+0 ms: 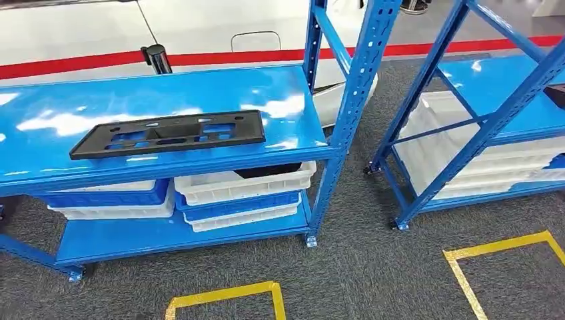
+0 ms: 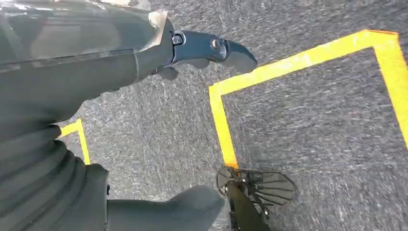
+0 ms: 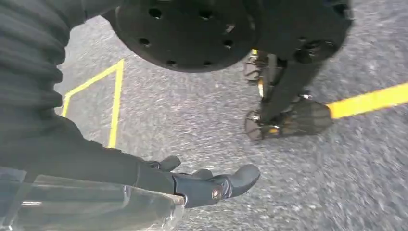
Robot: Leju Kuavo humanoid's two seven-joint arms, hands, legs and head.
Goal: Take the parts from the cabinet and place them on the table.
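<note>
While both hands hang empty, the part lies on the shelf.

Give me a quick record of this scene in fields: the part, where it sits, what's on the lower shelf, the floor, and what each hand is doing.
part: flat black plastic part, long, with cut-outs
location: lying on the top shelf of the blue rack, untouched
lower shelf: stacked white and blue bins
second rack: blue rack to the right, holding white bins
floor: grey carpet with yellow tape outlines
left hand: hanging over the floor, holding nothing
right hand: hanging over the floor, holding nothing
</note>
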